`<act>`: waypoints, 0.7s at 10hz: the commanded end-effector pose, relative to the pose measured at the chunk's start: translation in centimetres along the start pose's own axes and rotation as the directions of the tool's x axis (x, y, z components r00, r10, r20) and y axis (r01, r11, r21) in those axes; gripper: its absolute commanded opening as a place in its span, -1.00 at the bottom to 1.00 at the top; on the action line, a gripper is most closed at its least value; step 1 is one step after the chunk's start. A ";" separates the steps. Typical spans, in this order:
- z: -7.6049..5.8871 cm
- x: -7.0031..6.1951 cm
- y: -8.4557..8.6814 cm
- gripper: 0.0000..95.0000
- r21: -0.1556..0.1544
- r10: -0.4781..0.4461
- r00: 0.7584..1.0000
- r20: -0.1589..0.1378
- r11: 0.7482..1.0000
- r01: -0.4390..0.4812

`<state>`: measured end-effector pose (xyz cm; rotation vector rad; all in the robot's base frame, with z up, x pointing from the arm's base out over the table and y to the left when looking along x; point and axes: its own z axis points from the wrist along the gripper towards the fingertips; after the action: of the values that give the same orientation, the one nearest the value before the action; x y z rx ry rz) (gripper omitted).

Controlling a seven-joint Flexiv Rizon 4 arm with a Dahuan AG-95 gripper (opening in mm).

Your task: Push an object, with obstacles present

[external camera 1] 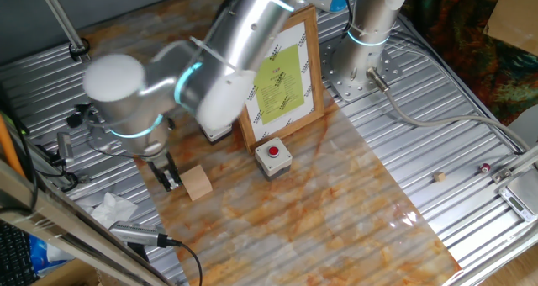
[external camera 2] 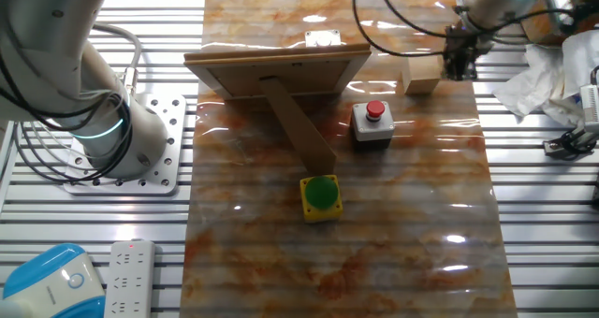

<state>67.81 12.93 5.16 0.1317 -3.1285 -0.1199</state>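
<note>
One wooden cube sits near the desk edge with the gripper just beside it, fingers down and seemingly closed with nothing between them, so the push looks about to begin or just under way. Next the arm must drive the cube across the marbled surface while steering past the grey box with the red button and, behind it, the framed picture with its yellow-green sheet. Farther off, a yellow box with a green button stands behind the frame, and ribbed metal panels flank the desk.
</note>
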 end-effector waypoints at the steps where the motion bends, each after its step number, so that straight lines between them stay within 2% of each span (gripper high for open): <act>1: -0.7 -0.8 -1.7 -1.00 0.005 -0.023 1.000 -0.019 1.000 0.023; 3: -1.0 -0.9 -3.4 -1.00 0.022 -0.047 0.998 -0.044 0.999 0.048; 5: -1.0 -0.7 -4.0 -1.00 0.027 -0.047 0.997 -0.056 0.998 0.049; 6: -0.5 0.2 -4.5 -1.00 0.039 -0.047 0.997 -0.062 0.998 0.049; 7: -0.3 0.7 -4.7 -1.00 0.025 -0.038 0.997 -0.062 0.999 0.040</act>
<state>67.66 8.28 4.65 0.2010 -3.0625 -0.0500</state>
